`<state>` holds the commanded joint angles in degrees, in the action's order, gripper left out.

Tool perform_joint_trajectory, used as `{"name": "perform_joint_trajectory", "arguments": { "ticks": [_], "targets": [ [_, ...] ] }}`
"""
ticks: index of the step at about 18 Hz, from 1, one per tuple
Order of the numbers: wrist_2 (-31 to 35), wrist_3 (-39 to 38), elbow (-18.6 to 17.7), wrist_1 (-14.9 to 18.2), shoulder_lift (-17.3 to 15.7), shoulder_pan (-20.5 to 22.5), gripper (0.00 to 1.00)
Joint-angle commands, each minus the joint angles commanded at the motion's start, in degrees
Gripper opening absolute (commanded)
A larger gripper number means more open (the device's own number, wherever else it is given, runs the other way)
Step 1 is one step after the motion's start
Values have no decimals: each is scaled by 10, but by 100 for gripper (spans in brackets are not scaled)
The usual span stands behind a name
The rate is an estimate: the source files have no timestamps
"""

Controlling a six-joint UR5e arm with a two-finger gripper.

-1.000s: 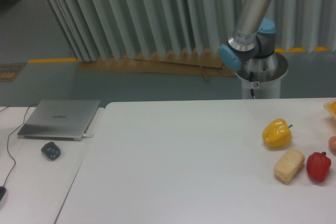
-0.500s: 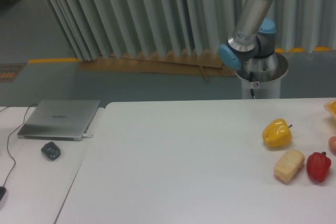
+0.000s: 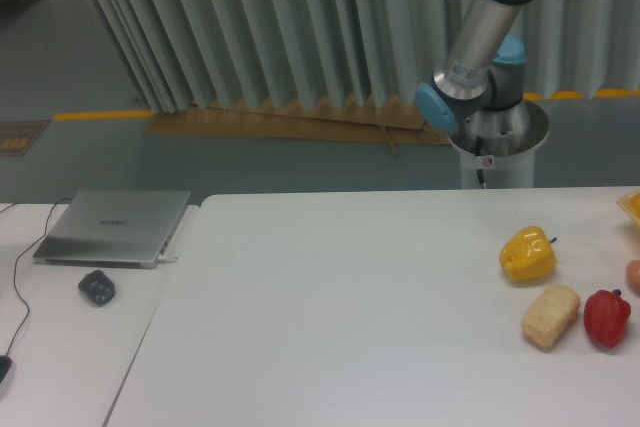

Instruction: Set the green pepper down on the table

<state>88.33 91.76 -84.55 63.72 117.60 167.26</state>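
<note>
While the green pepper is not showing anywhere in this view, it is presumably sitting off frame, maybe with the gripper, which is also out of shot, so I cannot tell whether the fingers are spread or pinching anything. Judging by its kind, it is likely handling light and firm, with glossy, slippery, lobed skin, so gripping across the wide body beats taking the stem. Only the arm (image 3: pixel 478 35) is showing, rising from its base (image 3: pixel 494 142) behind the table (image 3: pixel 340 307) and leaving at the top right. Lying near the right edge are a yellow pepper (image 3: pixel 527 254), a bread-like block (image 3: pixel 550 316) just below it, and a red pepper (image 3: pixel 606 317) beside that. To the left a desk (image 3: pixel 60 347) is carrying a closed laptop (image 3: pixel 114 227) and a dark mouse (image 3: pixel 97 287). Behind, pleated curtains (image 3: pixel 250 22) are hanging over a grey-green floor (image 3: pixel 250 162).
</note>
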Motion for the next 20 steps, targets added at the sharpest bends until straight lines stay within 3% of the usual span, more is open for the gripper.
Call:
{"name": "perform_joint_trajectory", "arguments": {
  "ticks": [20],
  "targets": [
    [1,17,4,-5,13,10,99]
  ]
}}
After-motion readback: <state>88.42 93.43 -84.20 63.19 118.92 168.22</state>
